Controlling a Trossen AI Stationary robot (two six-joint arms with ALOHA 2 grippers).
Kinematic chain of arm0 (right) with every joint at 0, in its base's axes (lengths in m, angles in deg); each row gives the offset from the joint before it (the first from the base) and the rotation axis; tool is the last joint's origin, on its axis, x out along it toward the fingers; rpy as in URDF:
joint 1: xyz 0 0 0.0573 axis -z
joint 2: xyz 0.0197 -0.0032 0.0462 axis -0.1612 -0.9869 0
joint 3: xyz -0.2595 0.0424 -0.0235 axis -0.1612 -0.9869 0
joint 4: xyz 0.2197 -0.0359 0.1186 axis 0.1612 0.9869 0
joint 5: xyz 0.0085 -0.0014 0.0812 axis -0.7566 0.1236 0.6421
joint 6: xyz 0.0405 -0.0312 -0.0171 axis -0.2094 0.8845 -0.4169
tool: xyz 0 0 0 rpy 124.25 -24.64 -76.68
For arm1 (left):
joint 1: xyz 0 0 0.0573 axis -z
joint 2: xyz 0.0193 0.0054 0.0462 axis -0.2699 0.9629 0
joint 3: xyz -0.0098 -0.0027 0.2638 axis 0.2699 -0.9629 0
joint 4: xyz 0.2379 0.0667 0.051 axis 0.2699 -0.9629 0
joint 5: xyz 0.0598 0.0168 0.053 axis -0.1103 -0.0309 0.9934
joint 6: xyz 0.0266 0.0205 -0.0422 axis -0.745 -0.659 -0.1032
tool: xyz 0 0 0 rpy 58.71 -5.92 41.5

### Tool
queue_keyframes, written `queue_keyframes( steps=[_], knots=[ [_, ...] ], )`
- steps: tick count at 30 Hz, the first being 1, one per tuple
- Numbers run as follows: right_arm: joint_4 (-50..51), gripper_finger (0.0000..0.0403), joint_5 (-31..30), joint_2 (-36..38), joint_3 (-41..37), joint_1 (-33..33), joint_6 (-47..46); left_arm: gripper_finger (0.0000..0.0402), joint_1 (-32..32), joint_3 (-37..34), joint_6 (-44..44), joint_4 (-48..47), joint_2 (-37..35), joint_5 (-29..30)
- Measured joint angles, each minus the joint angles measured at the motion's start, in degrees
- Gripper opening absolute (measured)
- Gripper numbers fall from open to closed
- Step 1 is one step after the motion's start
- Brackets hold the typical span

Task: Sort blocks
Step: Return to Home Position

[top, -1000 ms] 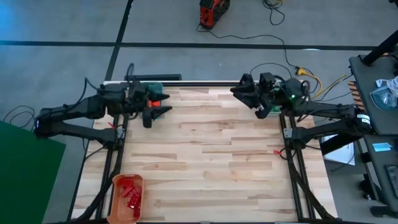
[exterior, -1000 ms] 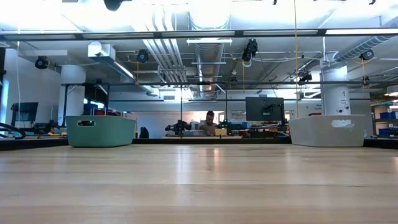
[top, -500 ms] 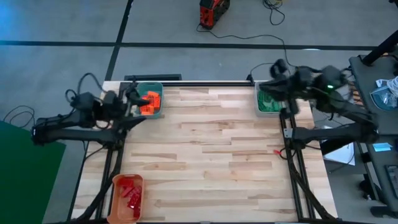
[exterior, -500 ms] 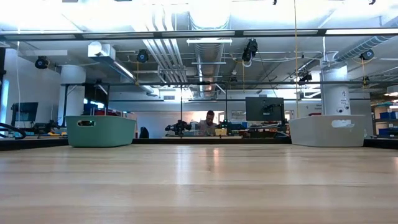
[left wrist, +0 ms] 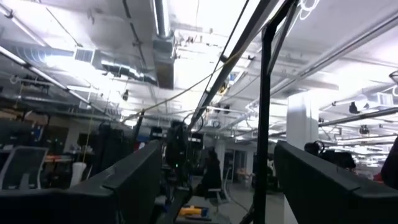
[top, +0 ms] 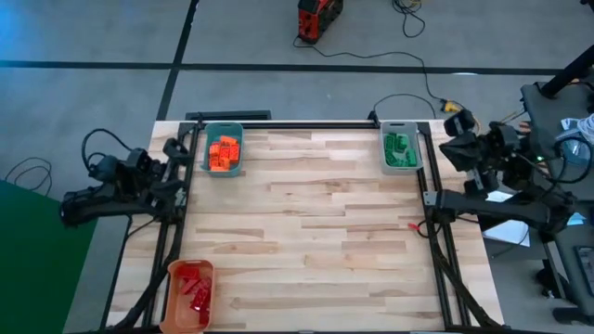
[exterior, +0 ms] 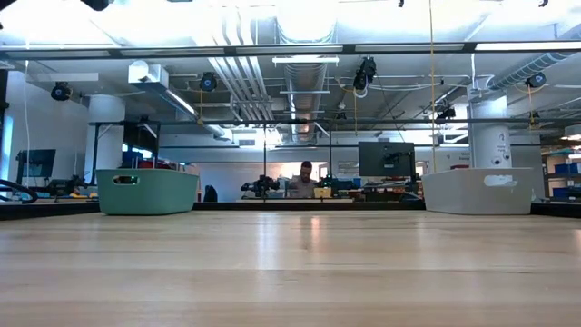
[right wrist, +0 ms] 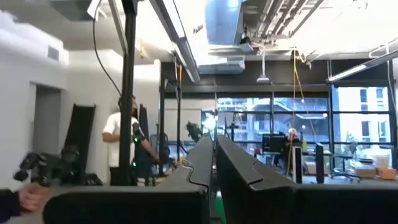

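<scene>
While both arms sit folded off the table's (top: 316, 232) sides, we find every block in sight binned. The orange blocks (top: 223, 152) lie in the teal bin (top: 223, 128) at the upper left of the high view. The green blocks (top: 398, 150) are in the grey bin (top: 397, 126) at the upper right, and the red blocks (top: 193, 288) in the orange bin (top: 172, 306) at the lower left. We see none loose on the wood.

The left gripper (top: 178, 153) hangs just left of the teal bin, its fingers (left wrist: 124, 186) spread wide with nothing between them. The right gripper (top: 455, 139) hangs just right of the grey bin, fingers (right wrist: 249, 180) drawn together on nothing.

We judge the sorting done and the parking nearly so. The risk is closeness: either gripper, swinging inward low, could clip its neighbouring bin's wall and tip it, spilling blocks. The cables (top: 97, 144) looping by the left arm could also snag.
</scene>
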Motion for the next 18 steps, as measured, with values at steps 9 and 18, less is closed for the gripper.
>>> queue_keyframes(
  steps=[9, 18],
  knots=[
    [0.0, 0.0012, -0.2, 5.6, -4.7, 0.0, -0.9, 0.0283, 0.0, -5.4, 0.5, 0.5, -7.5, 0.0],
    [2.2, 0.0013, 0.6, 7.7, -5.8, 0.0, -26.1, 0.0283, 0.0, -6.6, 10.0, 1.6, -5.9, 4.0]
  ],
)
